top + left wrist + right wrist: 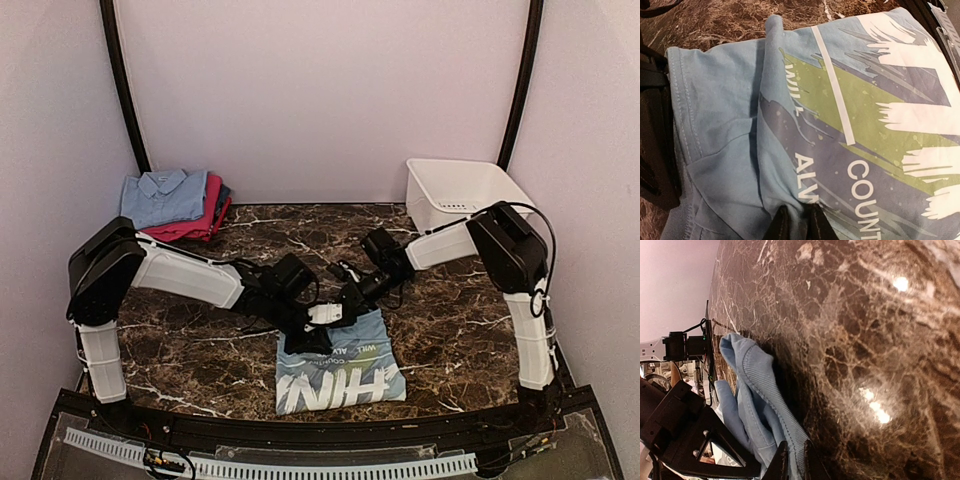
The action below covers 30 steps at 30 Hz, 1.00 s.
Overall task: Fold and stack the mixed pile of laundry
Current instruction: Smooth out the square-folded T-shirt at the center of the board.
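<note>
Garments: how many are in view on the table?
4 visible. The printed tee lies at near centre. At far left, a pale blue collared shirt lies on a magenta-pink piece and a dark piece. More may be hidden beneath.

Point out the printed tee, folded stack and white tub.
printed tee (340, 385), top external view, white lettering
folded stack (165, 197), top external view, blue top shirt
white tub (445, 212), top external view, front wall

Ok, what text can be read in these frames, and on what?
"COUNT": white print on the tee, cut off by the frame edge.
"ALW": same print, rest hidden.
Big white letters and the faint line by the fold: not readable.
Nothing legible elsewhere.
</note>
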### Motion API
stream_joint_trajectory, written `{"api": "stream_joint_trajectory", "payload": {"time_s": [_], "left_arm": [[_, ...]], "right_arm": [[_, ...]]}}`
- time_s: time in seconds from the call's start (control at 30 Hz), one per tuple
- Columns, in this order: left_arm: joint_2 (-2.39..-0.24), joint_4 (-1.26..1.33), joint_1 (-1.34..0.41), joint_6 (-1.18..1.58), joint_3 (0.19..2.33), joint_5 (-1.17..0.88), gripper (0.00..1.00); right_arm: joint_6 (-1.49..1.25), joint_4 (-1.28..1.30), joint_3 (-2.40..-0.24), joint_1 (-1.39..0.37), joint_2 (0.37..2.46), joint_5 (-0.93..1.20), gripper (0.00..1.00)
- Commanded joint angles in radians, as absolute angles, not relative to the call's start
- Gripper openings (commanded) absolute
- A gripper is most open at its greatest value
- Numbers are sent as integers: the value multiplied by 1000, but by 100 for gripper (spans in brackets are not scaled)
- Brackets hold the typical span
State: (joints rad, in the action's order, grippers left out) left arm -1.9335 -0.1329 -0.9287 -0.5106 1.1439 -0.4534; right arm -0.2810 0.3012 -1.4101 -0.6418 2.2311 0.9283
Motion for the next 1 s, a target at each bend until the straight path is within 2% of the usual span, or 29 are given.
{"api": "stream_joint_trajectory", "payload": {"time_s": [0.0, 0.17, 0.4, 0.6, 0.97], "left_arm": [[-1906, -188, -959, -531, 1145, -431, 10], [-1822, -190, -1000, -538, 1120, -377, 0], [-1726, -163, -1004, -544, 1087, -319, 0], [-1702, -162, -1005, -578, 1090, -273, 0], [-1679, -35, -1004, -604, 1063, -201, 0]], "right_arm": [[-269, 287, -1314, -658, 2167, 890, 10], [-270, 291, -1233, -660, 2057, 863, 10], [-234, 394, -1376, -645, 2020, 762, 12], [-221, 423, -1429, -658, 2018, 818, 10], [-215, 382, -1463, -687, 2224, 885, 6]]}}
